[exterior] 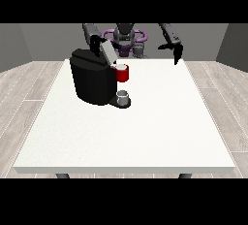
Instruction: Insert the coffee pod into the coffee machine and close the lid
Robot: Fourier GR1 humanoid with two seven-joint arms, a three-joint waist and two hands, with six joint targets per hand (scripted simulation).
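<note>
We see a big white table (145,136) with lots of bare room, a black coffee machine (92,81) near its far edge, lid (108,52) up, the red pod holder (123,73), then the hand at the view's right (177,53) hanging with straight fingers, holding nothing; the other hand and the pod we cannot tell

The robot's torso (125,37) is seen at the far edge, facing the camera, with both arms raised and spread. The arm at the view's right (169,34) is extended outward and bent downward at the wrist; the hand at the view's right (177,53) is hung with fingers pointed down, straight and relaxed, nothing being held. The arm at the view's left (90,31) is angled down and inward. The hand at the view's left (97,41) is only partly seen; its finger pose cannot be made out.
</note>
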